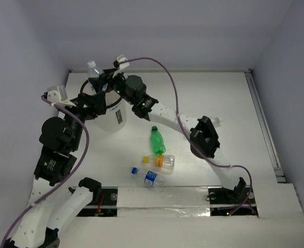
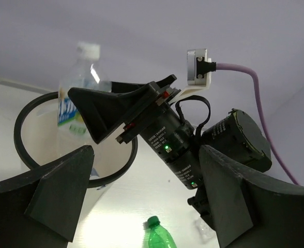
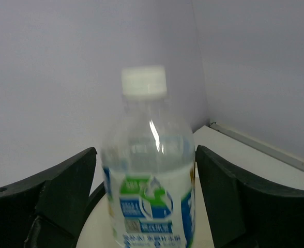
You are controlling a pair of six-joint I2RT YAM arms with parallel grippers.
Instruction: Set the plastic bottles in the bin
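Note:
The white bin (image 1: 113,120) with a black rim (image 2: 24,114) stands at the back left. My right gripper (image 1: 101,78) is over it, open, with a clear blue-label bottle (image 3: 149,170) upright between its fingers (image 3: 64,181) and a gap on each side. The bottle is blurred. It also shows in the top view (image 1: 93,70) and the left wrist view (image 2: 78,88). My left gripper (image 1: 92,103) is open and empty beside the bin (image 2: 146,155). A green bottle (image 1: 157,139), an orange-label bottle (image 1: 161,161) and a blue-label bottle (image 1: 148,177) lie on the table.
The right arm (image 1: 167,116) stretches across the table above the green bottle (image 2: 160,237). A small clear object (image 1: 215,120) lies beside the right arm's elbow. Walls close the back and both sides. A rail (image 1: 263,124) runs along the table's right edge.

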